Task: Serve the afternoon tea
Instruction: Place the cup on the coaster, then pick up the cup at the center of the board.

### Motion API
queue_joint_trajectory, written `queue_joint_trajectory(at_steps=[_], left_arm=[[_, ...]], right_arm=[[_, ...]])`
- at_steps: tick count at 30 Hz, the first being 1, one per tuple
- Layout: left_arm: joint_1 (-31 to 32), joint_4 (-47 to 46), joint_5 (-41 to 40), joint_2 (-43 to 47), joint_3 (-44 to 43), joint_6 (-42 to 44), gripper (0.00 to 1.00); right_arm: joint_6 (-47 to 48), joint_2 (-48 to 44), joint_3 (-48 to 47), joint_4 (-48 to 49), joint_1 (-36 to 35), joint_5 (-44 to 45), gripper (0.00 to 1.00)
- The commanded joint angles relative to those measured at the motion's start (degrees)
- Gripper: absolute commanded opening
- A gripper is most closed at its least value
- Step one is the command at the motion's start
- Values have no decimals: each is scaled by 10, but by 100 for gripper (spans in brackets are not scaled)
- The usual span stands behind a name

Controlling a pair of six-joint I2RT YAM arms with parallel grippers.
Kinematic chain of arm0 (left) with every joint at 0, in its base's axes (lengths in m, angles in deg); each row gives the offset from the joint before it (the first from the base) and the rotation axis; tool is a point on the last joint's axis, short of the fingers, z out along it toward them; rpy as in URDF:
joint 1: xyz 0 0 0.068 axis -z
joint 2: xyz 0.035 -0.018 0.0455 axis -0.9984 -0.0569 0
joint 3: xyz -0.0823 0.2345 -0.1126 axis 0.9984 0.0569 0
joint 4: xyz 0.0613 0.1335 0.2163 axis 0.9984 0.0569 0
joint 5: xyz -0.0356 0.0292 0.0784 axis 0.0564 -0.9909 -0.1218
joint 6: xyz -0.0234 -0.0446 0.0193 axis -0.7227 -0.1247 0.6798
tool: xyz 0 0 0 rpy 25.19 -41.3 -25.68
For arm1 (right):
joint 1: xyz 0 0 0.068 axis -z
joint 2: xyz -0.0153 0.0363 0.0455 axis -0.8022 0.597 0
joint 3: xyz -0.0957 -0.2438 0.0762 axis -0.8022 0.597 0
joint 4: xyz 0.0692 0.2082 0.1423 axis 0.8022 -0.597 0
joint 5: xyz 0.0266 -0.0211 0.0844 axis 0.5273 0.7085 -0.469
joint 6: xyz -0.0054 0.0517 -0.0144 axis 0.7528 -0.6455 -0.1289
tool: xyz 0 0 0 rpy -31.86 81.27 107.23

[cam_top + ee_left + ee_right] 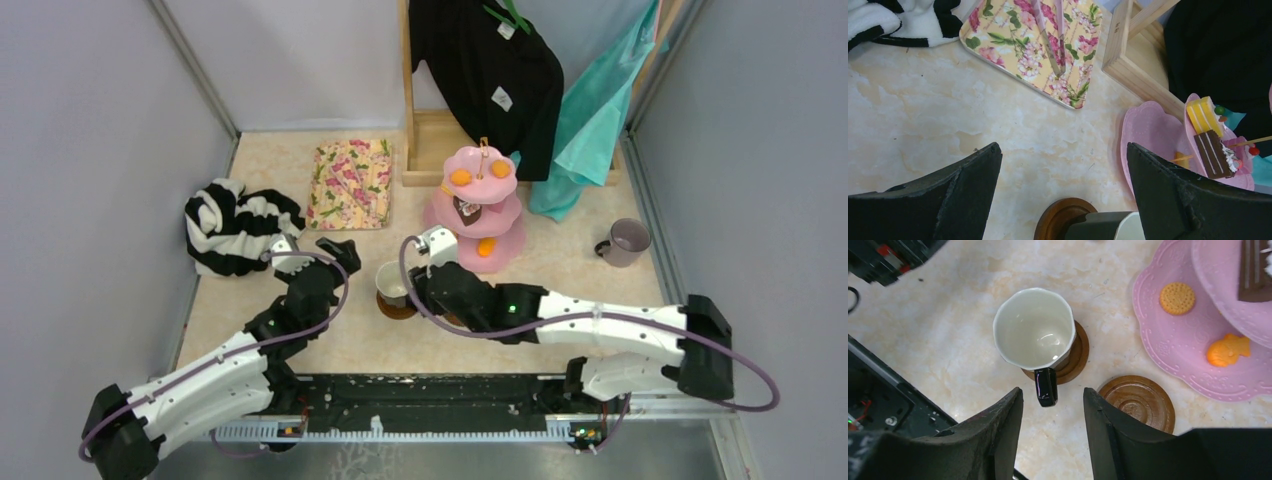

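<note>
While poised with the right fingers (pixel 998 435) spread and gripping nothing, could easily go wrong on the cream mug (pixel 1034 330) just ahead of them: stands upright, mouth up, long axis vertical, on a brown saucer (pixel 1079 352), seemingly off centre on it, with the dark handle (pixel 1046 386) pointing straight back into the gap between those fingers. Likely to twist or tip if pinched only by that thin, glossy handle, and likely to slide off the saucer if shoved rather than lifted. Could also clip the second saucer (pixel 1138 401), lying bare just beside one finger, or the pink cake stand (pixel 1168 345) further ahead and off to that same side. Worth minding the left fingers (pixel 948 195) too: spread, empty, near the same mug from the other side, so perhaps close enough to collide.
</note>
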Motion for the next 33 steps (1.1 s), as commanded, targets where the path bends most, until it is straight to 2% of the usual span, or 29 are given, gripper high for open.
queue_joint_trajectory(at_steps=[1,6,11,14,17,20,21,24,27,30,33], left_arm=[[3,-43,-13,-5,-5,13,99],[3,-96,-19,-12,13,45,99],[3,-128,-3,-18,16,73,99],[2,-137,8,-24,16,80,99],[3,-143,15,-33,15,89,99],[3,-142,15,-42,12,99,99],[2,-139,13,-44,9,98,99],[3,-132,13,-47,8,93,99],[3,-144,19,-45,14,92,99],[3,-150,29,-47,16,93,99],[2,-159,38,-51,17,98,99]], right_arm=[[-45,-87,8,-48,-4,63,49],[-124,-174,20,-136,-4,161,50],[-280,-211,23,-304,4,310,48],[-385,-205,20,-382,40,339,47],[-386,-198,21,-382,100,319,46],[-392,-174,18,-387,157,308,37],[-408,-167,18,-392,166,316,33],[-465,-148,20,-413,171,343,33],[-563,-147,28,-450,192,369,33],[-544,-172,57,-387,255,367,33],[-475,-194,94,-286,351,299,33]])
